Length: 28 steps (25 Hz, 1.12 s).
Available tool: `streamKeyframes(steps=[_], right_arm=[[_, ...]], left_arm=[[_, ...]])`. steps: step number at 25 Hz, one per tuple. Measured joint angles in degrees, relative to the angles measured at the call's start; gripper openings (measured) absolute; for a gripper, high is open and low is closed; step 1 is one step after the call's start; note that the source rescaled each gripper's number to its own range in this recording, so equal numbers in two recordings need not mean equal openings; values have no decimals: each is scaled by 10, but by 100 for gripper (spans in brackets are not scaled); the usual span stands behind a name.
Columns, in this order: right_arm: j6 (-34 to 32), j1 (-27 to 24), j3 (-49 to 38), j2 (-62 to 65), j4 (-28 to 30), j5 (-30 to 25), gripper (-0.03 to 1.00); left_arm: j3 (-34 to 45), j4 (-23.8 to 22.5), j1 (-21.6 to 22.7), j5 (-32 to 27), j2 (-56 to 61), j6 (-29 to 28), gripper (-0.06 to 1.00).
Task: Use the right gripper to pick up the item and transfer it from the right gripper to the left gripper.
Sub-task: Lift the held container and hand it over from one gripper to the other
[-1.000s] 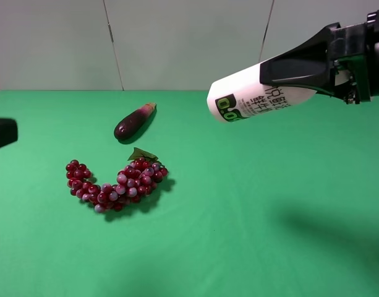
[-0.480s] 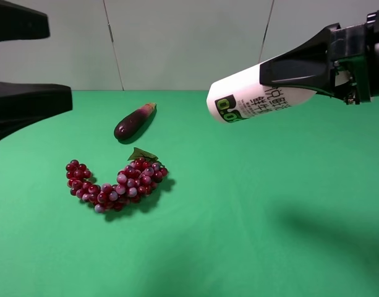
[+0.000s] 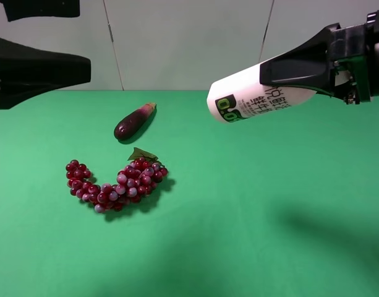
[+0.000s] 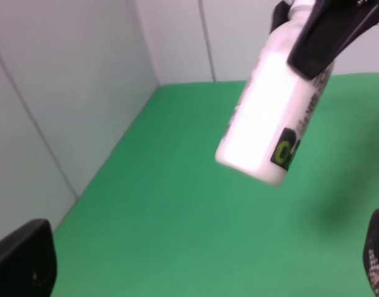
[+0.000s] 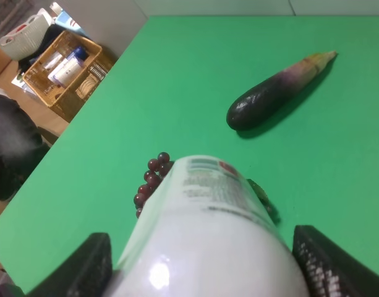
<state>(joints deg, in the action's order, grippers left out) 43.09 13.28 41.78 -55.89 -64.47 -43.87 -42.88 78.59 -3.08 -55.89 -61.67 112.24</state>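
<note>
The item, a white bottle [image 3: 245,99] with a green-and-black label, hangs tilted in the air at the upper right, its base pointing left. My right gripper [image 3: 272,83] is shut on its cap end. In the right wrist view the bottle [image 5: 208,229] fills the space between the two black fingers [image 5: 84,266]. My left gripper [image 3: 84,37] reaches in from the upper left, open and empty, well apart from the bottle. The left wrist view looks straight at the bottle [image 4: 269,124], with the left gripper [image 4: 201,266] wide open and the right arm's finger [image 4: 331,31] clamped on the bottle.
A dark purple eggplant [image 3: 133,122] and a red grape bunch [image 3: 118,182] lie on the green table [image 3: 238,235] at left centre, below the two grippers. A wicker basket [image 5: 62,68] stands off the table's edge.
The left gripper has come in from the left edge, rising and moving right toward the bottle. The right gripper and bottle have stayed still.
</note>
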Motion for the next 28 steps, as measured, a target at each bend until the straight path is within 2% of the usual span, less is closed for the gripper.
streamKeyframes(steps=[2,5,11,14,18,24,28], right_arm=[[0,0,0,0,-1,1,9],[0,0,0,0,-5,14,9],[0,0,20,-13,-12,47,9],[0,0,52,-45,-16,38,9],[0,0,78,-80,-18,29,9],[1,0,81,-96,-20,24,9],[10,0,81,-97,-27,24,9]], left_arm=[[-7,0,-7,-10,-11,10,100],[-11,0,-40,-8,-25,26,100],[-11,0,-118,105,-50,61,100],[-17,13,-141,121,-72,87,100],[-25,53,-147,124,-101,108,100],[-26,74,-147,120,-141,145,100],[-29,122,-150,102,-165,156,99]])
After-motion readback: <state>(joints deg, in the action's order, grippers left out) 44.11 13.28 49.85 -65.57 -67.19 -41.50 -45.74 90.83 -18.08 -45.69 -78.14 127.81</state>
